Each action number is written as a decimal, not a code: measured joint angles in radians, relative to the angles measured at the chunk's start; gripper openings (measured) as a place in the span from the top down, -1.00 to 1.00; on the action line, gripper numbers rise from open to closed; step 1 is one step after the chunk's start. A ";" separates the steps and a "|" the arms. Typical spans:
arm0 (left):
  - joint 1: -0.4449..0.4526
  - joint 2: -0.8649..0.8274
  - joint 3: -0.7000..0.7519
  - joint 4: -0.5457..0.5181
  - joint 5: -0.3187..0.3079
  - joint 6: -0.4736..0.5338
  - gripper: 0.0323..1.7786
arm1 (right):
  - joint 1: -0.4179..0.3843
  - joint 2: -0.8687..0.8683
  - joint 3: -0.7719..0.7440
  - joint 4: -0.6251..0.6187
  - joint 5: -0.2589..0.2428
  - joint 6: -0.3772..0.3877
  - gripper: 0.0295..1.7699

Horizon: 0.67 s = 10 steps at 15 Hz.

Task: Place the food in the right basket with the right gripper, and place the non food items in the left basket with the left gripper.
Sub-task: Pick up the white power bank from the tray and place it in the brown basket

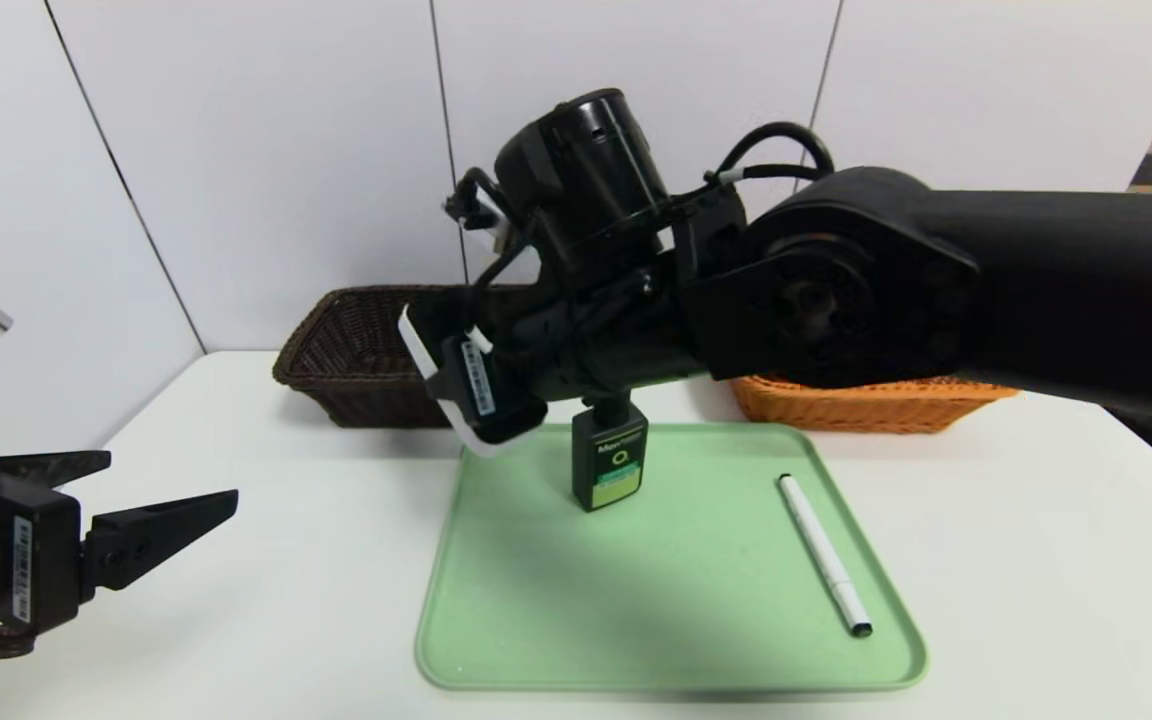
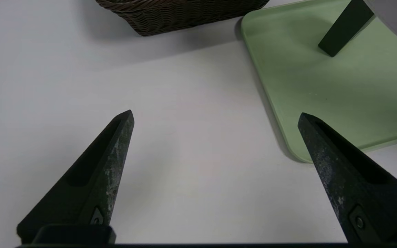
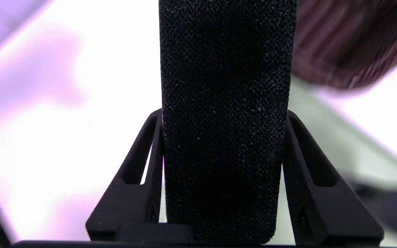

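My right gripper [image 1: 481, 385] hangs over the far left corner of the green tray [image 1: 636, 620], just in front of the dark brown left basket [image 1: 356, 355]. It is shut on the eraser [image 1: 424, 362], whose black felt face [image 3: 224, 86] fills the space between the jaws. The black pump bottle [image 1: 609, 465] stands upright on the tray right beside it. The white marker pen [image 1: 824, 555] lies on the tray's right side. The orange-tan right basket [image 1: 866, 402] shows behind the right arm. My left gripper [image 1: 171, 480] waits open and empty over the table at the front left. The food is out of view.
The right arm's thick black forearm [image 1: 1036, 290] spans the upper right and hides much of the orange basket. White wall panels stand behind the baskets. Bare white table [image 2: 184, 137] lies between the left gripper and the tray's edge [image 2: 264, 89].
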 joint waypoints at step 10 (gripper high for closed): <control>0.000 -0.050 0.047 0.074 0.049 0.008 -0.90 | -0.114 0.277 -0.007 -0.830 -0.170 -0.077 -0.07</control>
